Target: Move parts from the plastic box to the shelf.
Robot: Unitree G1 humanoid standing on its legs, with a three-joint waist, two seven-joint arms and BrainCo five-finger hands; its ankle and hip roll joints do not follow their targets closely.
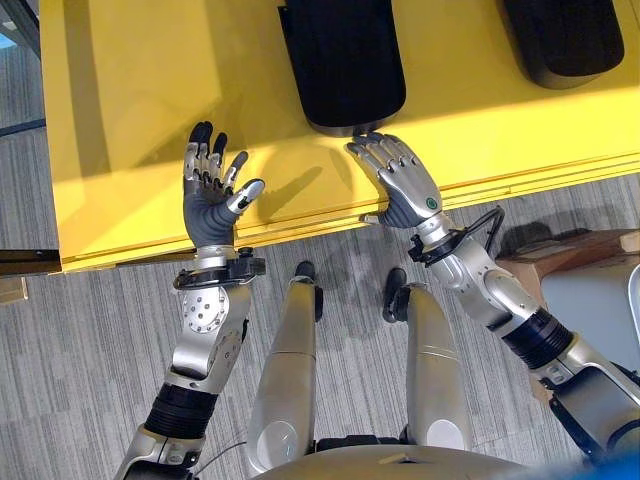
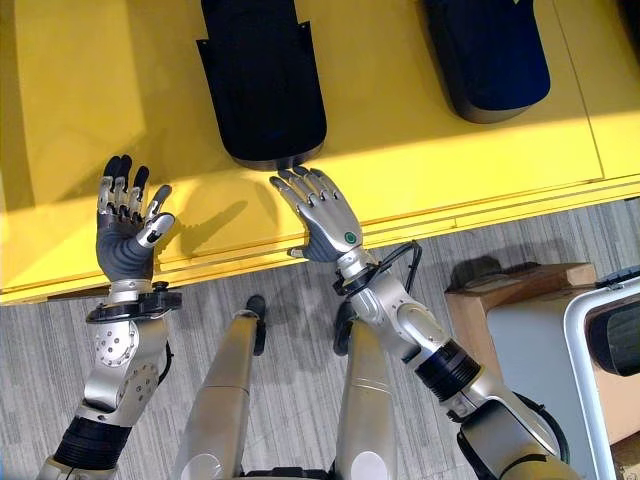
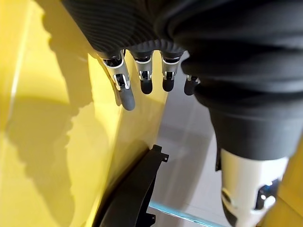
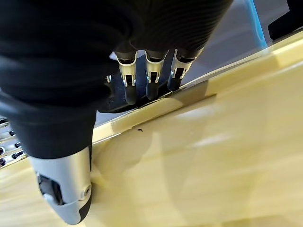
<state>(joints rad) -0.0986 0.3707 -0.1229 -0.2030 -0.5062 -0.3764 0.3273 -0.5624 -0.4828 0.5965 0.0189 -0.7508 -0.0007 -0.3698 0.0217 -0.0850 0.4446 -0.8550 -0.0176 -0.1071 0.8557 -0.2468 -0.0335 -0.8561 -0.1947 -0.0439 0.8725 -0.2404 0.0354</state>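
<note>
Two black parts already lie on the yellow shelf [image 1: 130, 90] — one [image 1: 345, 60] in the middle, its rounded near end just beyond the right hand [image 1: 405, 180], the other [image 2: 490, 55] well off to the far right. Both hands are held over the shelf's near edge and hold nothing: the left hand [image 1: 210, 195] is raised with its fingers spread and relaxed, well to the left of the middle part, and the right hand is flat, back up, fingers straight and fanned, fingertips close to that part's near rim, though whether they touch it I cannot tell. The left wrist view shows the straight dark-tipped fingers [image 3: 127, 97] above the yellow surface with the part's black edge beyond them. To my eye this is the end of a placing step, the middle part set down and let go. The plastic box cannot be made out for certain; a pale container's rim [image 2: 580, 370] shows on the floor at the near right, beside a brown carton [image 2: 500, 300]. Next, I judge, the arms must draw off the shelf and the robot must turn toward the box — taking care not to nudge the placed part.
</note>
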